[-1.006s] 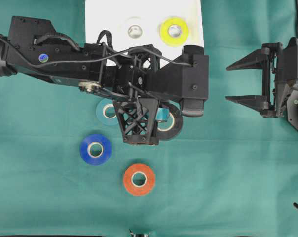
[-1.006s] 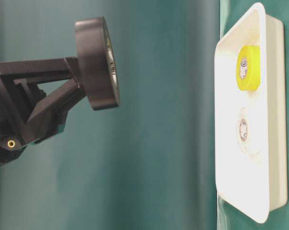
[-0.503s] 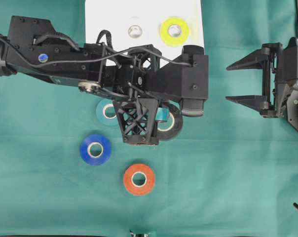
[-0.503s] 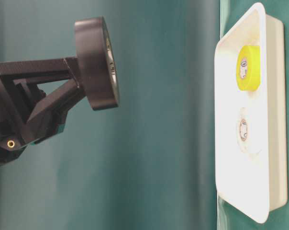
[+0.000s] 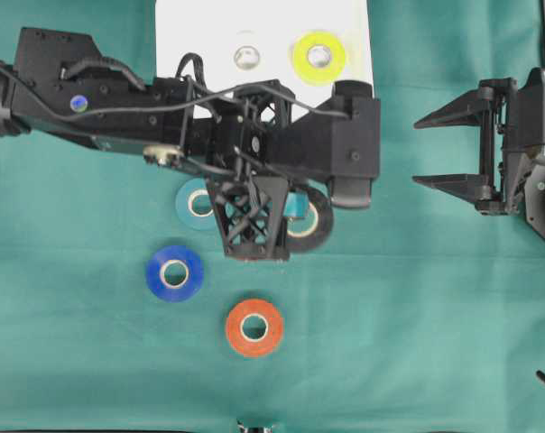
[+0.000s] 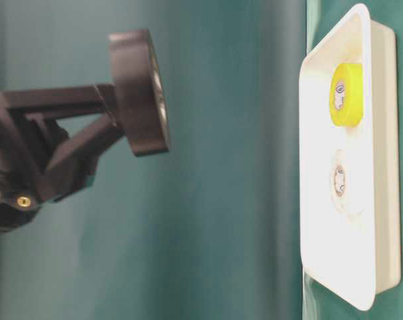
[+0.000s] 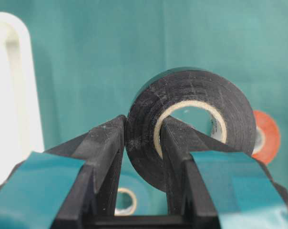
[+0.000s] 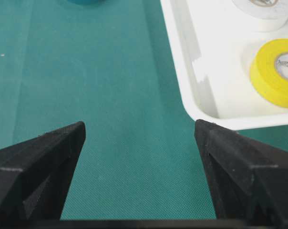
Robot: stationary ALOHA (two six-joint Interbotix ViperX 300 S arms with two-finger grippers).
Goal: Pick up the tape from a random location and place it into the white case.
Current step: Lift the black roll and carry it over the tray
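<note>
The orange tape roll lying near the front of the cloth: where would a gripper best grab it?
Probably from straight above. The orange tape roll lies flat on the green cloth with its hole facing up, so one finger could drop into the hole and the other outside, pinching the ring's wall. Its sides stand clear of the blue roll.

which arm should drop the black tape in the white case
Left. Its gripper already clamps the black tape by its wall, lifted beside the white case. The right gripper sits open and empty off to the side.

Left arm (image 5: 101,86): matte black, thin black cables looped over it, round blue sticker, silver screw. Left hand (image 7: 141,143): lattice-braced fingers, teal tape pads. Right hand (image 5: 448,149): black, tapered fingers.
</note>
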